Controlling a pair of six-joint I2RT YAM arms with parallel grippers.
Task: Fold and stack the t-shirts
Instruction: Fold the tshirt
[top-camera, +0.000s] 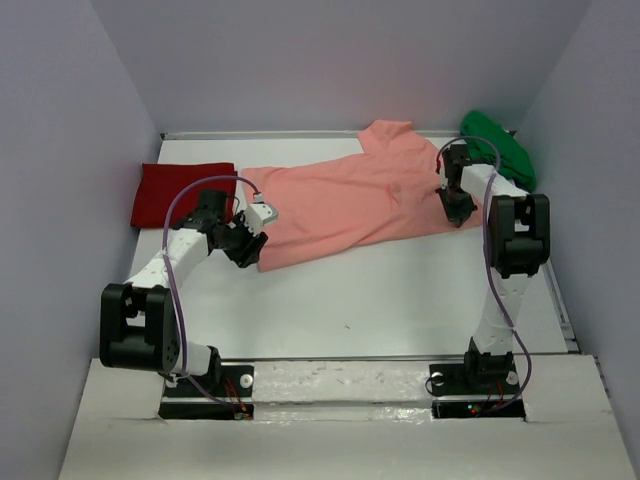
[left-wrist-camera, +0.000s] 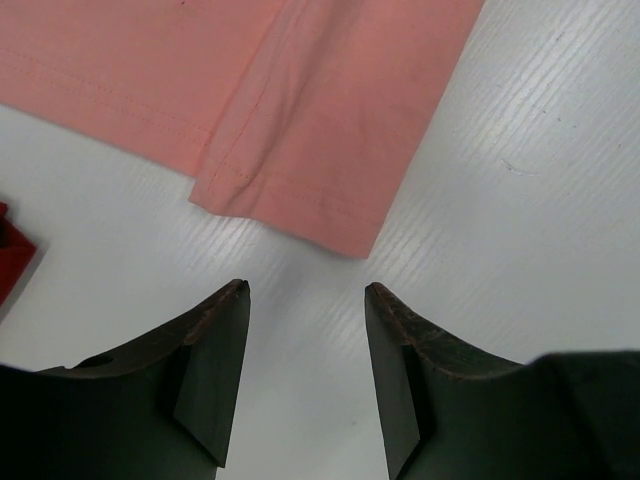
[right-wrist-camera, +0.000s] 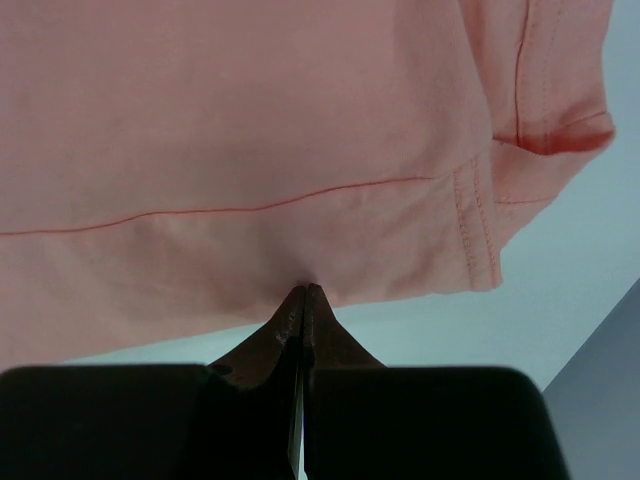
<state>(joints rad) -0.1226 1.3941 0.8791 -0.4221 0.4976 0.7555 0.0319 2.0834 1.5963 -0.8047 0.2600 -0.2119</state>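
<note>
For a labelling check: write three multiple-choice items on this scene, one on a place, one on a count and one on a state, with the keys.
1. Where does the deep red shirt lie?
A. far left of the table
B. far right corner
C. between the arm bases

2. How many shirts are in view?
A. two
B. three
C. four

3. How is the left end effector?
A. shut on cloth
B. open over bare table
C. out of view

Answers:
1 A: it sits folded past the left end of the salmon-pink shirt.
2 B: red, salmon-pink, and the green shirt.
3 B: its jaws stand apart, just short of the pink hem.
</note>
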